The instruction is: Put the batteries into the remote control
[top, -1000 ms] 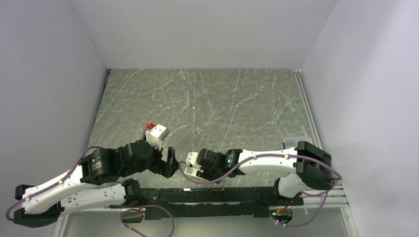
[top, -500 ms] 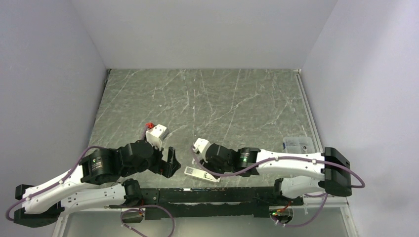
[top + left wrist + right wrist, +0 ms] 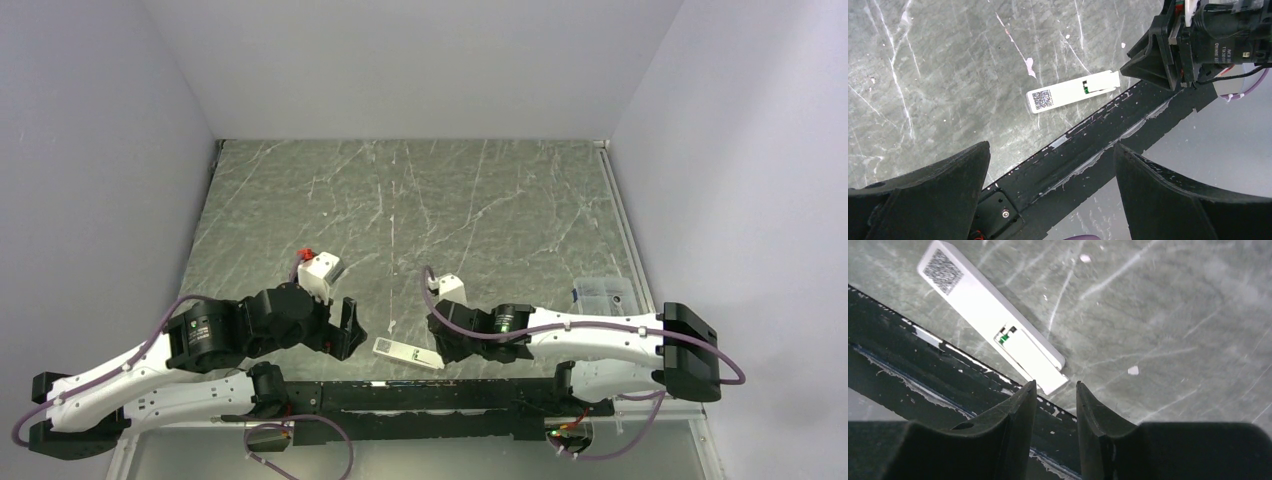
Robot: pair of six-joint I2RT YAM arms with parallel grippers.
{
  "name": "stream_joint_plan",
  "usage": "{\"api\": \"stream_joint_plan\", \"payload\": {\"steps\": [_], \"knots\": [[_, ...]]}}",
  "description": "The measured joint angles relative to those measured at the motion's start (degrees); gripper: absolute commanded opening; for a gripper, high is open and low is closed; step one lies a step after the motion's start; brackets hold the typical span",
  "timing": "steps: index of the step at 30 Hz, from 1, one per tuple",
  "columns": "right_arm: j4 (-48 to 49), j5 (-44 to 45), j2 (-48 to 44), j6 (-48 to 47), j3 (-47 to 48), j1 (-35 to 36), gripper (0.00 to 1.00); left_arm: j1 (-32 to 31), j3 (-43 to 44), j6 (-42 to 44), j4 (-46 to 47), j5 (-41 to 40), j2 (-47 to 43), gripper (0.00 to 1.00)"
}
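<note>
Right gripper [image 3: 1055, 386]: jaws narrowly parted, nothing between, tips at remote control [image 3: 993, 315] end opposite QR label [image 3: 943, 271]. Left gripper [image 3: 1050, 150]: jaws spread wide, empty, just left of remote. Remote control flat on marbled table [image 3: 480, 200], label side up, beside black rail [image 3: 450, 395] at near edge. 1 green speck [image 3: 1006, 338] at recess edge.

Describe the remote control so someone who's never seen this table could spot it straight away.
On the grey marbled table, look along the black rail at the near edge. The remote control lies flat just beyond its middle: the only slim white bar, QR label at one end, small green spot midway.
</note>
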Motion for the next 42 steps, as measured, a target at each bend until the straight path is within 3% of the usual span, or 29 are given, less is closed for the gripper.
{"api": "stream_joint_plan", "payload": {"steps": [7, 16, 42], "knots": [[0.15, -0.22, -1.68, 13.88, -5.55, -0.02, 0.38, 0.0, 0.0, 0.0, 0.0, 0.02, 0.0, 0.99], [2.51, -1.27, -2.25, 23.26, -9.16, -0.04, 0.41, 0.0, 0.0, 0.0, 0.02, 0.07, -0.02, 0.99], [6.69, -1.73, 1.51, 26.75, -9.27, -0.57, 0.45, 0.0, 0.0, 0.0, 0.04, 0.13, -0.48, 0.99]]}}
